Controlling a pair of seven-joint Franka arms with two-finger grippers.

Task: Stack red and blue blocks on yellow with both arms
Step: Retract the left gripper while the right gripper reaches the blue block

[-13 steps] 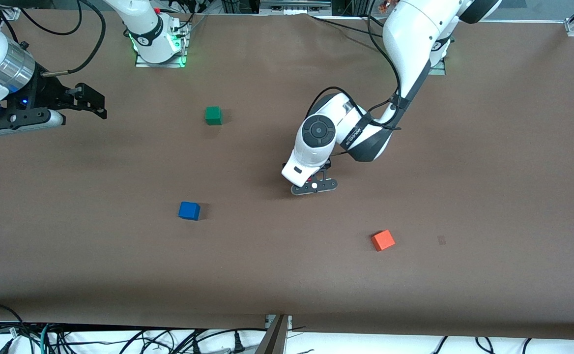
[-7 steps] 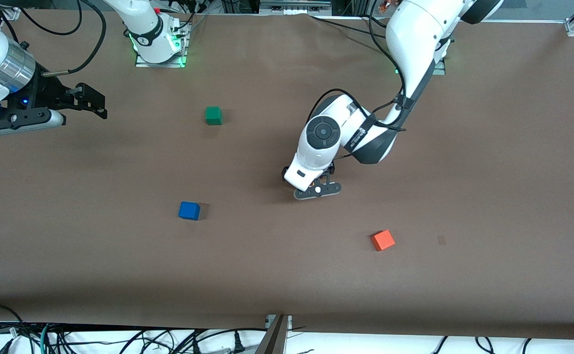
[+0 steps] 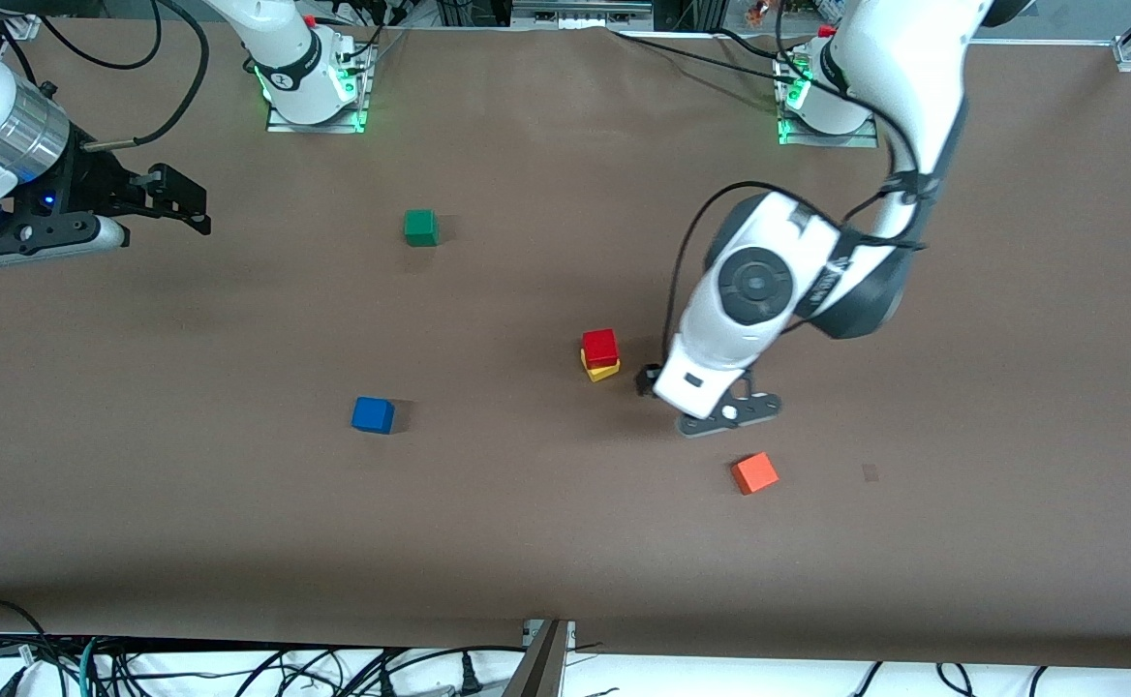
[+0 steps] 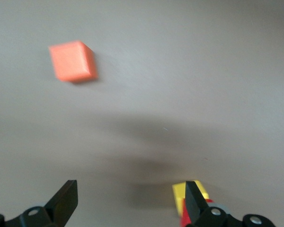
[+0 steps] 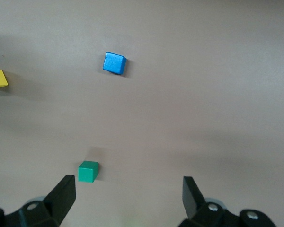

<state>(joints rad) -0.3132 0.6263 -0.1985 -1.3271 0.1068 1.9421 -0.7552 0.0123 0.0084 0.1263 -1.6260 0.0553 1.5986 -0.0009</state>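
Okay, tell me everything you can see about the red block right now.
The red block is a small, plain, matte cube of deep red, unmarked. It sits on top of the yellow block, turned slightly askew so a yellow edge and corner show beneath it. Only the yellow block touches it. The pair stands near the middle of the brown table, nearer to the front camera than the green block. The left pincer, jaws open, is well above and to one side of the stack and not touching it.

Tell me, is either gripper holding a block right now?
No. The left gripper is open, well above and to one side of the red block on the yellow block; the right gripper waits open, holding nothing.
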